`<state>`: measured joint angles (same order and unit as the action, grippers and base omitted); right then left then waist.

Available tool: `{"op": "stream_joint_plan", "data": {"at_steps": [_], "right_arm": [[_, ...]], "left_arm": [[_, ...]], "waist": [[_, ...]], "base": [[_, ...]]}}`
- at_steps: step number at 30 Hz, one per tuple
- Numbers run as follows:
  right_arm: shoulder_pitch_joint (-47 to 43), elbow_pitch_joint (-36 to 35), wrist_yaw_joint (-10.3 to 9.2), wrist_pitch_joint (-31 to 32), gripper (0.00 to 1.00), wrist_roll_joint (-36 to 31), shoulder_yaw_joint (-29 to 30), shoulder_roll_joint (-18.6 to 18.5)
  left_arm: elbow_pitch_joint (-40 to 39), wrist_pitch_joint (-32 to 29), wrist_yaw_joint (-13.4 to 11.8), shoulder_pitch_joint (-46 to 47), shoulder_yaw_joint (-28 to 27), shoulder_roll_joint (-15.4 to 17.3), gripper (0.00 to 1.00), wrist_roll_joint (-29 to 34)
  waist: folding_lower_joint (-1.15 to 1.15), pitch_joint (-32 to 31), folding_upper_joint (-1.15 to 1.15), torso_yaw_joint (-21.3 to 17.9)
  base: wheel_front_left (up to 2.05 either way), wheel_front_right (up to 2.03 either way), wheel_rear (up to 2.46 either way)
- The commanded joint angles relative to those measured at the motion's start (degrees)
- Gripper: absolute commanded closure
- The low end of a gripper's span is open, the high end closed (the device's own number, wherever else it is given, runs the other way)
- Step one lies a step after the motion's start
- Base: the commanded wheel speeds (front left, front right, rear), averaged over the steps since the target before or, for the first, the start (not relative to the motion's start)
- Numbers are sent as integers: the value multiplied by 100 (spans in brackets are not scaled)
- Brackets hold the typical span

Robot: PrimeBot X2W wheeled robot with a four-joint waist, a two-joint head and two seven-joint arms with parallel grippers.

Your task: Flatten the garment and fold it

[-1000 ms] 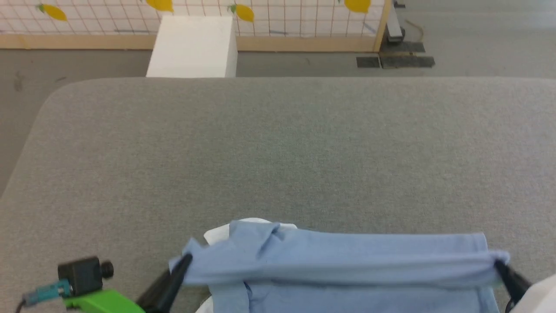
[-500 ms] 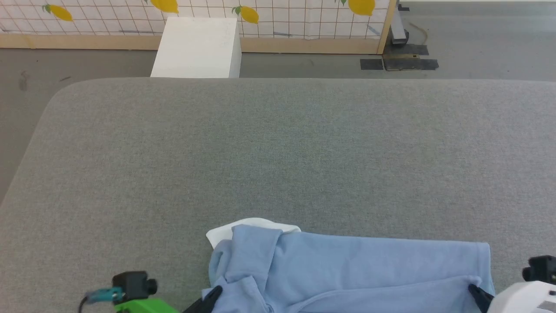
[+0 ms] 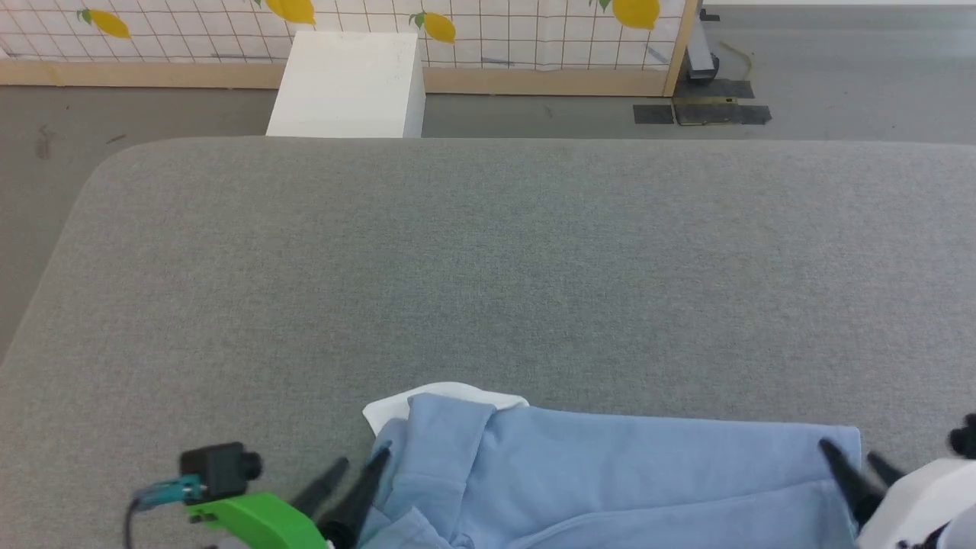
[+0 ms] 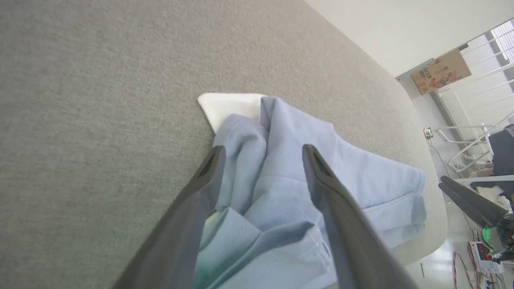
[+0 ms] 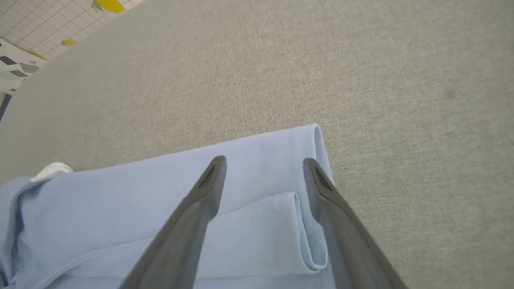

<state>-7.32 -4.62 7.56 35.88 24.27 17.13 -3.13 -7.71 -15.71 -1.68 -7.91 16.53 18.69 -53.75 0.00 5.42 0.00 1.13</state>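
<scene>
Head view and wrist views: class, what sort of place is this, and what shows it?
Probably a robot test lab, not a home: a grey padded table, a free-standing lemon-print partition on bare floor, and loose cables by a lit device.

**Both grippers open, low at the near edge**

The left gripper (image 3: 364, 457), a pair of long, dark, tapered fingers, rises from the lower left of the head view, tips leaning up and to the right. Its wrist carries a bright green plastic bracket (image 3: 255, 522) topped by a small black box camera (image 3: 221, 465). In the left wrist view the left gripper (image 4: 263, 147) has its fingers splayed in a V. The right gripper (image 3: 848, 450), equally dark and slender, points up-left from a smooth white wrist housing (image 3: 919, 496). In the right wrist view the right gripper (image 5: 265, 159) has its jaws wide apart.
</scene>
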Motion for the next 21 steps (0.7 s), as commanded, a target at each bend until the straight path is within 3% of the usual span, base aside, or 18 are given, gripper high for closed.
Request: {"op": "stream_joint_plan", "data": {"at_steps": [1,5,10,16,21], "right_arm": [[-49,-241,-8,0,0,102,51,-17],[-169,-859,-8,-300,0,104,152,-66],[-330,-1019,-8,-597,0,-89,79,-113],[-472,-723,-8,-712,0,-435,31,-289],[-452,-289,-8,-702,0,-552,11,-377]], "left_arm": [[-176,188,-49,-86,-96,57,0,162],[-641,1223,-325,-157,-493,-69,0,755],[-952,2782,-510,-198,-993,-478,0,1362],[-1009,3065,-573,-348,-1426,-568,0,2722],[-964,3068,-350,-466,-1560,-952,0,3084]], "waist": [[0,10,0,5],[0,36,0,11],[0,85,0,-10],[0,151,0,17],[0,208,0,92]], "base": [[0,0,0],[0,0,0],[0,0,0],[0,0,0],[0,0,0]]}}
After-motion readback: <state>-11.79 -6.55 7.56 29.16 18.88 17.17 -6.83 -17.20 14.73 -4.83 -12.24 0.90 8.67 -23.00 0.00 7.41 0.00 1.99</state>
